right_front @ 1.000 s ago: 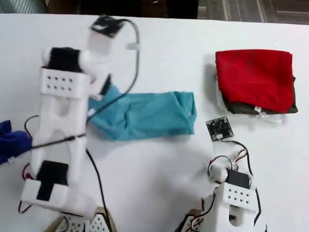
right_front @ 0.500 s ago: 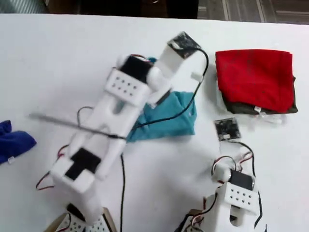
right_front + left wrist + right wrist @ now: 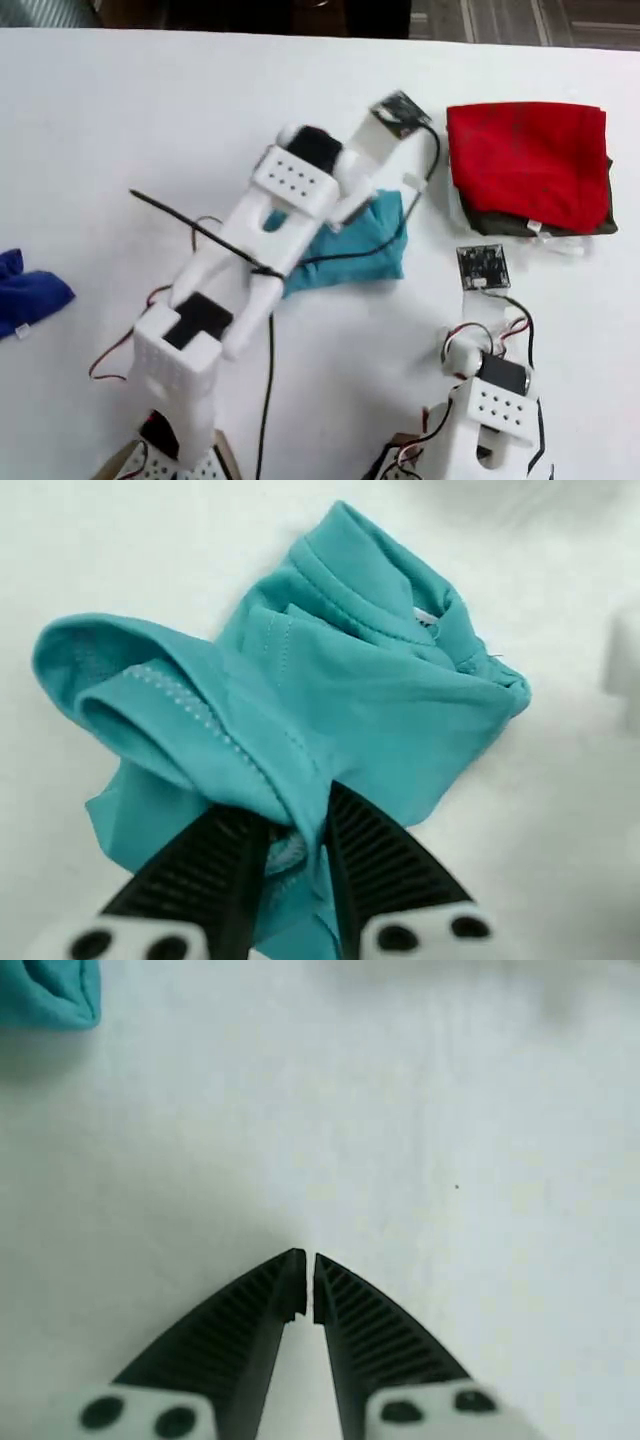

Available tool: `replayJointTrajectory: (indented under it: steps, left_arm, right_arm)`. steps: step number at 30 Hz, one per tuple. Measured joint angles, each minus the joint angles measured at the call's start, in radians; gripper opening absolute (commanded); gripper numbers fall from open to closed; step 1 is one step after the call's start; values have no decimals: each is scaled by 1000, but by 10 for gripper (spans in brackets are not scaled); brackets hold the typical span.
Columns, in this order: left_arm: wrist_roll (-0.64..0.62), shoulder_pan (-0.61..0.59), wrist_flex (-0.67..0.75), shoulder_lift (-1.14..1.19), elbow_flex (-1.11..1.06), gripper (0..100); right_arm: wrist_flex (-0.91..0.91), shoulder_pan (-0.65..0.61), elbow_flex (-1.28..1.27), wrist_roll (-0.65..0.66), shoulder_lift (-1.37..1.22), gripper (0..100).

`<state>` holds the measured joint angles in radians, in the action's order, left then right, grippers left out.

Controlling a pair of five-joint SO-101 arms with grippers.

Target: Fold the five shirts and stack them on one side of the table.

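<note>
One edge of the teal shirt (image 3: pixel 380 700), clenched in the left hand (image 3: pixel 295 815), has seemingly folded across.

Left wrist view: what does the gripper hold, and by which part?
The left gripper pinches the teal shirt by a stitched hem fold. The right gripper holds nothing.

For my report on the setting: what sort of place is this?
Probably a robotics lab bench: a plain white table, the left arm and right arm with exposed wires, and a teal shirt and folded red shirt as practice items.
</note>
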<state>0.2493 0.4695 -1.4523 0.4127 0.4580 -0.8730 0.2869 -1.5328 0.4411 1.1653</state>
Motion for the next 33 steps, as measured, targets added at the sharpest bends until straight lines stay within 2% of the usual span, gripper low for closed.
replayJointTrajectory:
  steps: [2,7,10,13,17,19,25,29,33]
  left_arm:
    - [-5,18,25,0,0,196]
    - [-143,11,63,0,38,199]
    - [-163,-17,26,0,129,199]
    - [-152,-78,-61,0,256,188]
    - [-44,-229,-224,0,399,10]
    - [-5,-315,-287,-2,407,36]
    - [-11,-589,-318,-11,250,27]
    - [25,-717,-313,-112,63,27]
    - [84,-832,-203,-313,-229,27]
  right_arm:
    - [0,0,0,0,0,23]
    - [0,0,0,0,0,23]
    - [0,0,0,0,0,23]
    - [0,0,0,0,0,21]
    - [43,0,0,-8,0,20]
    - [77,0,11,-11,0,20]
    - [78,-155,187,-11,-2,20]
    - [84,-299,310,-49,-28,20]
    - [107,-411,462,-132,-187,20]
